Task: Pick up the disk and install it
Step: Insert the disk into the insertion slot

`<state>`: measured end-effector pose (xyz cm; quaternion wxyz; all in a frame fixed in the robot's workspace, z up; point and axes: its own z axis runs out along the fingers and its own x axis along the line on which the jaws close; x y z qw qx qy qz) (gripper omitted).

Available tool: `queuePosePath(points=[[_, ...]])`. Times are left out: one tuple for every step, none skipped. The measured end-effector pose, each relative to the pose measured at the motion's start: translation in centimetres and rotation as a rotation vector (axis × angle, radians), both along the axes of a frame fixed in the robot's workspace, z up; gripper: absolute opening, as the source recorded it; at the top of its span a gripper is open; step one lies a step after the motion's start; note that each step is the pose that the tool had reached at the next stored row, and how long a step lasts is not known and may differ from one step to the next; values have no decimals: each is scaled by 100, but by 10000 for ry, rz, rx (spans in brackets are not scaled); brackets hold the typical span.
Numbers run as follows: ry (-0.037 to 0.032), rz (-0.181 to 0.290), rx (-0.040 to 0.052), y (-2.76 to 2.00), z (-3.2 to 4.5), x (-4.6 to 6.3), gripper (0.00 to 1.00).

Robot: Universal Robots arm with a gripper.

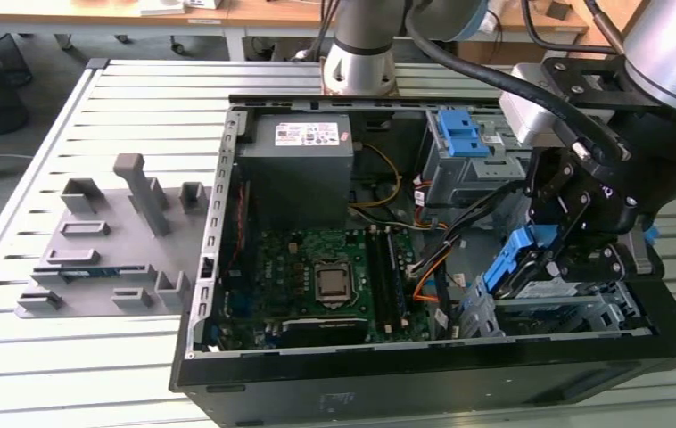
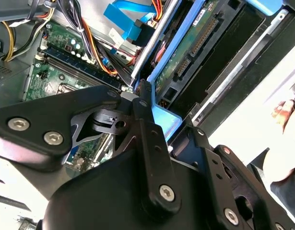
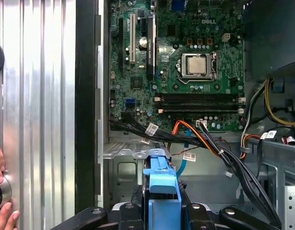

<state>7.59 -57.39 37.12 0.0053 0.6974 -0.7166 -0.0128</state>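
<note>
Slatted table [image 1: 136, 116]; gripper [image 1: 552, 267] clamps disk [image 1: 512, 264] over drive bay [image 1: 576, 314], body mostly hidden.

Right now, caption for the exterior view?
Claw grips the disk, tilted, above the drive bay of the open computer case.

Exterior view above computer case [image 1: 433, 374], wrist views close over motherboard [image 3: 166, 81]
</note>
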Motion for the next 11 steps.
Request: queuePosePath(points=[[0,0,0,0,-9,0,36],[1,0,0,0,-18,0,36],[1,0,0,0,-27,0,36],[1,0,1,0,-35,0,36],[1,0,1,0,-44,1,36],[2,0,0,0,-51,1,36],[2,0,0,0,-59,1,36],[2,0,0,0,-66,1,36],[3,0,0,0,-73,1,36],[3,0,0,0,-80,1,36],[3,0,0,0,-87,1,36]])
